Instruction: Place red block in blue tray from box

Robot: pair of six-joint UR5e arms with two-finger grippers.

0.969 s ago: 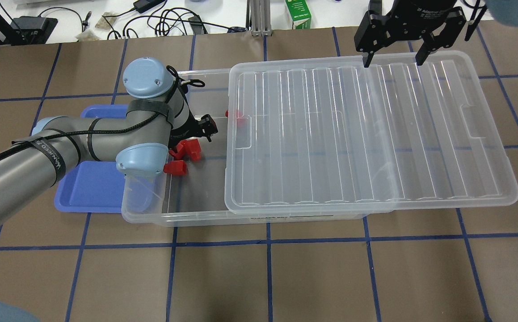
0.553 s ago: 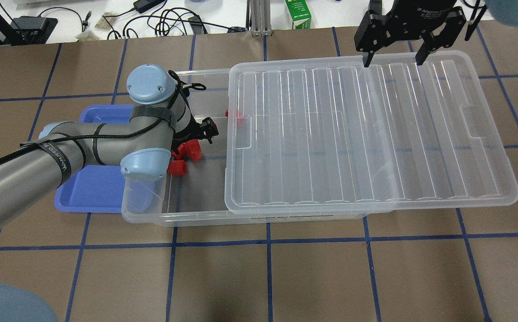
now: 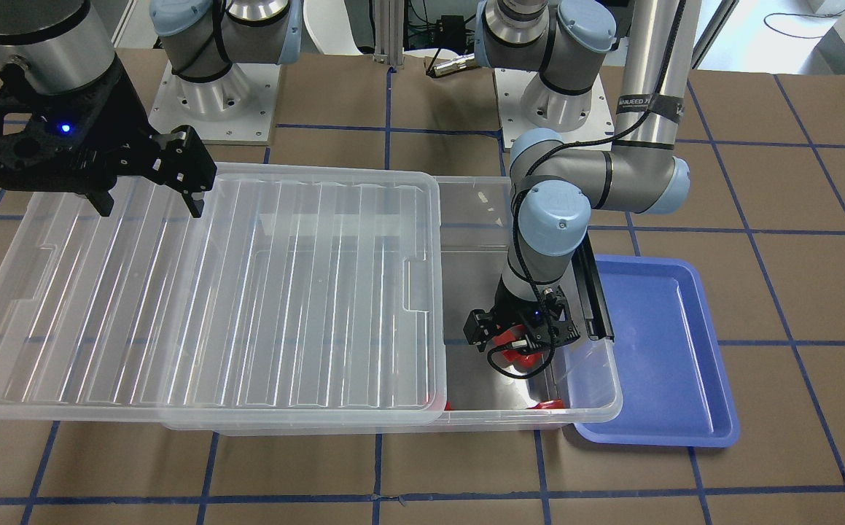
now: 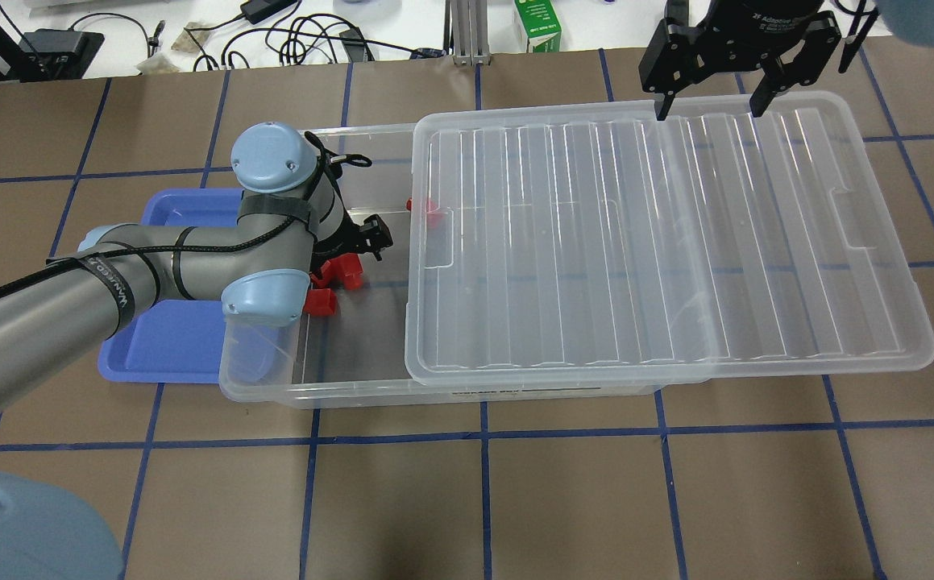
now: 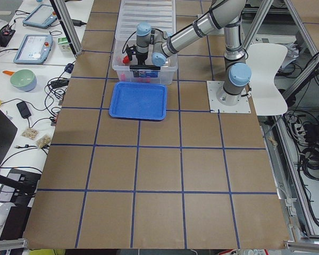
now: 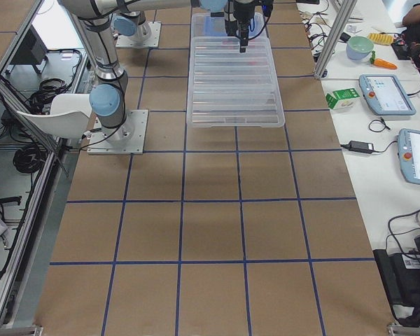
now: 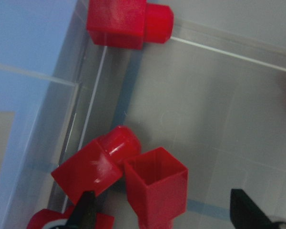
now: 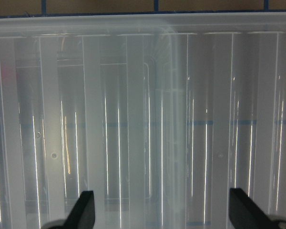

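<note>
The clear box (image 4: 354, 354) lies mid-table with its ribbed lid (image 4: 636, 242) slid to the right, which leaves the left end uncovered. Several red blocks lie in that end (image 4: 343, 270) (image 4: 321, 302), and one (image 4: 426, 205) sits at the lid's edge. My left gripper (image 7: 164, 214) is down inside the box and open. A hollow red block (image 7: 157, 186) stands between its fingers, a second (image 7: 93, 167) leans against it, and a third (image 7: 128, 21) lies farther off. The blue tray (image 4: 160, 338) lies against the box's left end, partly under my arm. My right gripper (image 4: 708, 109) is open above the lid's far edge.
Cables, a green carton (image 4: 537, 24) and adapters lie beyond the table's far edge. The box's black clip handle (image 3: 593, 292) stands between the box and the tray. The robot bases (image 3: 211, 95) stand on the near side of the box.
My left arm has shifted slightly right and lower over the red blocks in the box. The right arm and lid have not moved.
</note>
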